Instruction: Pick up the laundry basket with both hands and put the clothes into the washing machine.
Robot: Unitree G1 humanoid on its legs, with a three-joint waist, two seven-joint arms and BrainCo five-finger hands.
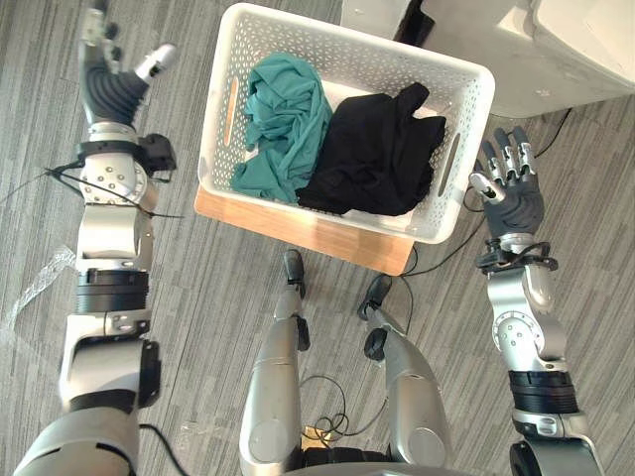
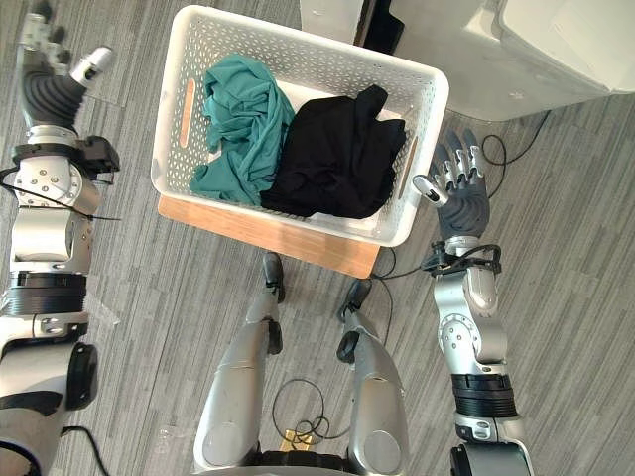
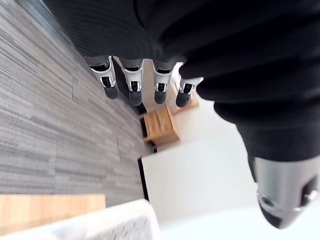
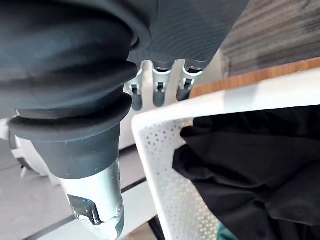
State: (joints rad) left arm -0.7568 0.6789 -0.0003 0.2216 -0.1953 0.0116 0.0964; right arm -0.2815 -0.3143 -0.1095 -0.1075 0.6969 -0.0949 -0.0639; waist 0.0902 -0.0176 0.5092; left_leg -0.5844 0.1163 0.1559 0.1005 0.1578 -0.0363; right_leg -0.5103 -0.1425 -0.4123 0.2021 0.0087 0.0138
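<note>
The laundry basket (image 1: 214, 119) stood on a wooden board (image 1: 298, 230) between the open, empty left hand (image 1: 111, 84) and right hand (image 1: 511, 193), so the reach seemed in progress; next, both must grip its side handles (image 1: 448, 159).

White laundry basket (image 2: 316, 59) on wooden board (image 2: 268, 236), teal garment (image 2: 243, 119) beside black garment (image 2: 332, 159) inside

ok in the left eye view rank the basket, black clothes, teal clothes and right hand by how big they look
1. laundry basket
2. black clothes
3. teal clothes, only somewhat smaller than the black
4. right hand, smallest
</note>
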